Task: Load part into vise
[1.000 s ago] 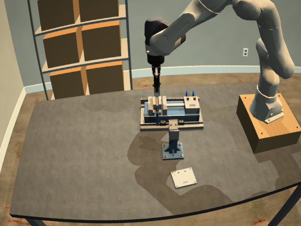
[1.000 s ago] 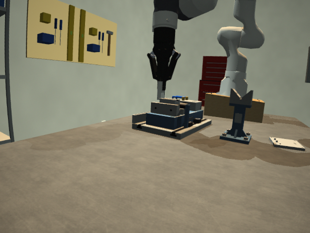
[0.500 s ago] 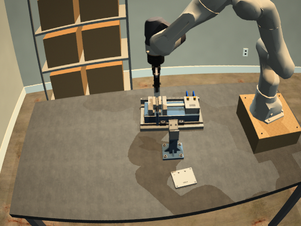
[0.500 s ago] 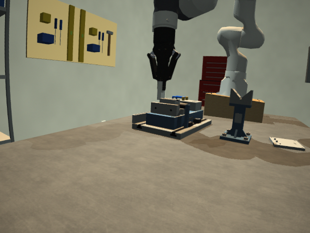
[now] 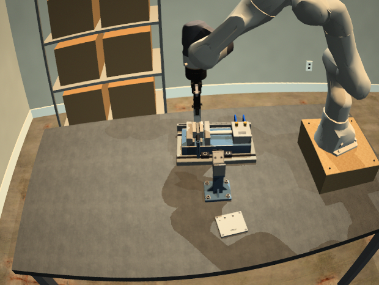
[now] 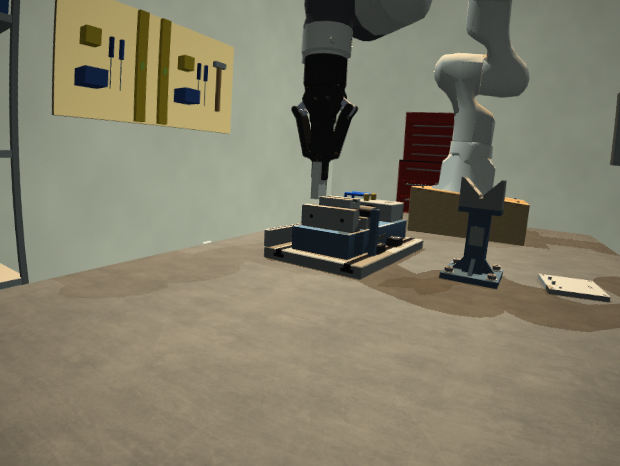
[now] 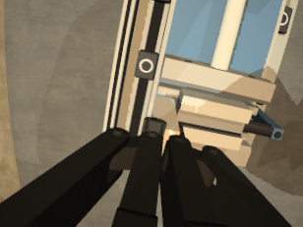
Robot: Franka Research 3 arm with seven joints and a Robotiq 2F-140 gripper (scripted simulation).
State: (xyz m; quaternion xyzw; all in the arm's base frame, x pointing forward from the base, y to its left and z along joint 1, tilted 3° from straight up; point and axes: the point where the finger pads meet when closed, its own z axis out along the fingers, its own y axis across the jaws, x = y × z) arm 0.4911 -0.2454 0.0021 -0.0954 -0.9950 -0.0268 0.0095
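Leftmost in the vise stands the fixed jaw (image 5: 189, 133) (image 6: 328, 217) (image 7: 236, 155); just right of it the part (image 5: 201, 129) (image 6: 338, 201) (image 7: 216, 104) lies between the jaws, slot apparently up, its long axis running far to near. The gripper (image 5: 197, 117) (image 6: 318, 187) (image 7: 160, 112) is clenched on nothing at the far end, so the part lies on its near side. The work stop (image 5: 198, 148) (image 6: 374, 230) (image 7: 258, 128) is at the opposite, near end; I cannot tell whether they touch. Farther right is the moving jaw (image 5: 207, 133) (image 7: 216, 80). The coming move is probably a retreat, up and away from the vise toward the far side.
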